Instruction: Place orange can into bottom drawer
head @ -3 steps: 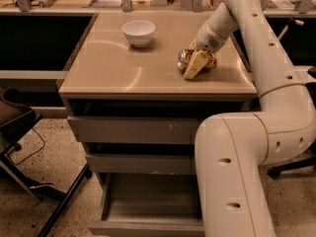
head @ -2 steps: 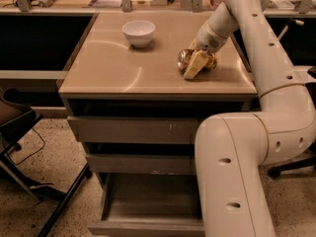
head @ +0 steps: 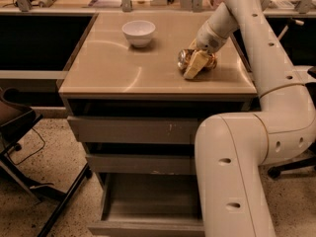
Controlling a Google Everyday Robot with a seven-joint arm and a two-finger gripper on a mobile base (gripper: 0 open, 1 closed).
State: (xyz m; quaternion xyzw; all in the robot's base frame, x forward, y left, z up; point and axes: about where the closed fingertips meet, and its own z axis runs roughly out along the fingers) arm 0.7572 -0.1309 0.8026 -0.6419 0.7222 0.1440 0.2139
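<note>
The orange can (head: 185, 59) lies on its side on the right part of the tan cabinet top (head: 123, 73), its silver end facing left. My gripper (head: 198, 61) reaches down from the right and is shut on the can, with one pale finger (head: 194, 65) across the can's near side. The can rests on the top. The bottom drawer (head: 148, 201) stands pulled open below, and its grey floor is bare.
A white bowl (head: 138, 32) stands at the back middle of the top. Two shut drawer fronts (head: 133, 130) sit above the open drawer. My white arm (head: 232, 172) covers the cabinet's right side. A dark chair (head: 17, 125) stands at the left.
</note>
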